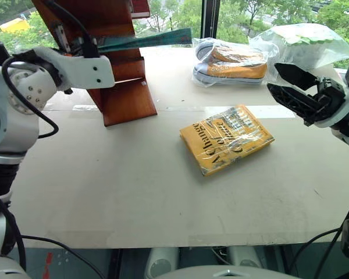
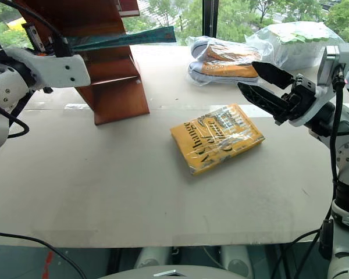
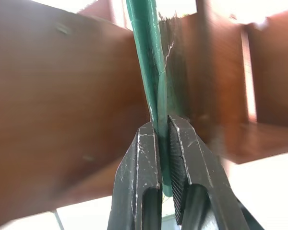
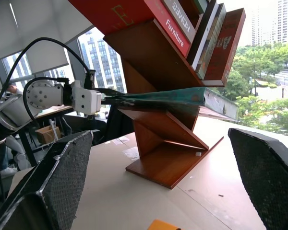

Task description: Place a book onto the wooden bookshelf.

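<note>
- L gripper point(image 3: 162, 143): fingers pinched tight on one edge of the book point(image 1: 145, 39). Teal, plastic-wrapped; it sticks straight out ahead of the claw, held off the table point(image 1: 134, 192).
- Book's long axis runs along the claw's own pointing line, away from the fingertips and across the front of the wooden bookshelf point(image 1: 113, 75). Seen from the R wrist it's roughly level, free end past the shelf's slanted panel.
- Key relation: shelf sits right behind/beside the held book, very close to the claw. Can't tell if the book touches a ledge yet. My read: next move is opening the L gripper to let go of the book in the shelf, so tilt of the book vs the slanted boards matters most.
- L arm is the one at the shelf; R arm is well apart from it.
- Yellow-orange book point(image 1: 225, 138): lying flat on the table, wrapped, between the two claws, nearer the R one, below it.
- Sneakers point(image 1: 231, 63) in a clear bag, plus another plastic bag point(image 1: 305, 43), beyond the R claw.
- R gripper point(image 2: 262, 87): fingers spread wide, nothing in them, hanging above the table.
- Count: 2 loose books (1 teal held, 1 yellow down), several more standing in the shelf's upper bay, 1 shelf, 1 pair of shoes, 2 claws.
</note>
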`<state>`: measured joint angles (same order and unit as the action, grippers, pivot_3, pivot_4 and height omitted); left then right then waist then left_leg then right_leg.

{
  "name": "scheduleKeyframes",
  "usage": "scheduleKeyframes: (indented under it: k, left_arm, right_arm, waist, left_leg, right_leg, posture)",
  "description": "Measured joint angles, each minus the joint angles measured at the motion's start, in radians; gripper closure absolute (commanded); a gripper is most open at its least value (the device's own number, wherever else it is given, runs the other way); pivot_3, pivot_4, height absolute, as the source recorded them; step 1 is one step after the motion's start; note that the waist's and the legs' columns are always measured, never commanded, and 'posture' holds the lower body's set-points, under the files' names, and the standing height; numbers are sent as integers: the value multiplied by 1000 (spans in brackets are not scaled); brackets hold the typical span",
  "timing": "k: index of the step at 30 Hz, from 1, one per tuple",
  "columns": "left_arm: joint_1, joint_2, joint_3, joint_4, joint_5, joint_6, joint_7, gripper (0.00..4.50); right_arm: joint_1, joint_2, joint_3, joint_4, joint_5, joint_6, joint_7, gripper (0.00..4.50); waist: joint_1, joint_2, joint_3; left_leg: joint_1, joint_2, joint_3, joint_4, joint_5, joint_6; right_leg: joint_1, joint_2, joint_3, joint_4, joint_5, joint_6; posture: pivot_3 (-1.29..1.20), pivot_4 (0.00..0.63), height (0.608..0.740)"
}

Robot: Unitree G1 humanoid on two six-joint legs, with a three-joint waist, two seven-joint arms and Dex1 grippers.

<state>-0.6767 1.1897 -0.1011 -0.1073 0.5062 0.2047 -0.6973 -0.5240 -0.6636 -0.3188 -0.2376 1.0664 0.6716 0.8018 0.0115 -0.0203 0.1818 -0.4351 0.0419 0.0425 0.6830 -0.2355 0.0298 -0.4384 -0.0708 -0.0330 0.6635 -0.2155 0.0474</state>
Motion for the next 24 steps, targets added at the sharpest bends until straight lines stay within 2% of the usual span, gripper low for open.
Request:
scheduleKeyframes:
  k: [10,11,13,15,16,17,18,20,21,24]
  left_arm:
    - [42,19,53,-58,11,115,-94,4441]
    - [45,20,54,-63,13,120,-95,3719]
    - [55,24,63,-75,23,144,-105,3044]
    - [72,37,73,-76,30,168,-115,2047]
    - [75,39,74,-76,33,175,-116,1971]
    - [80,40,77,-76,40,184,-117,1245]
    - [87,40,89,-78,43,195,-115,1176]
    - [88,39,99,-79,49,206,-108,306]
    - [89,39,107,-88,51,212,-102,126]
    - [101,39,129,-114,52,218,-92,126]
  right_arm:
    - [6,2,-1,-9,-4,-12,3,0]
    - [6,3,-1,-9,-4,-13,3,0]
    - [6,7,-1,-9,-3,-15,1,0]
    - [6,8,-1,-8,-3,-17,1,0]
    - [6,8,-1,-7,-3,-18,2,0]
    - [6,9,-1,-6,-3,-19,2,0]
    - [6,9,-1,-5,-4,-21,6,0]
    - [6,10,-1,2,-8,-23,11,0]
    - [8,10,-1,5,-15,-24,15,0]
    - [18,10,-2,9,-27,-29,19,0]
  waist:
    - [-2,0,0]
    - [-2,0,0]
    - [-5,0,0]
    - [-6,0,0]
    - [-6,0,0]
    - [-4,0,0]
    - [-2,0,0]
    - [0,0,0]
    - [0,0,0]
    - [2,0,0]
  left_leg:
    - [1,1,2,1,0,0]
    - [1,1,3,1,0,0]
    - [1,1,3,1,0,0]
    - [1,1,3,1,0,0]
    - [1,1,3,1,0,0]
    - [0,1,3,1,0,0]
    - [0,1,3,1,0,0]
    - [0,1,4,1,0,0]
    - [0,1,4,1,0,0]
    - [0,1,3,1,0,0]
  right_leg:
    - [0,0,2,0,0,0]
    - [0,0,2,0,0,1]
    - [-1,0,2,0,0,0]
    - [-1,0,2,1,0,0]
    - [-1,0,2,1,0,0]
    - [-1,0,2,1,1,-1]
    - [-1,0,2,0,1,-2]
    - [-1,0,3,0,1,-2]
    - [-1,0,3,0,1,-2]
    - [-1,0,3,0,2,-2]
  posture:
    - [0,150,693]
    - [0,150,693]
    - [0,150,693]
    - [0,150,693]
    - [0,150,693]
    - [0,150,693]
    - [0,150,693]
    - [0,150,693]
    - [0,150,693]
    - [0,150,693]
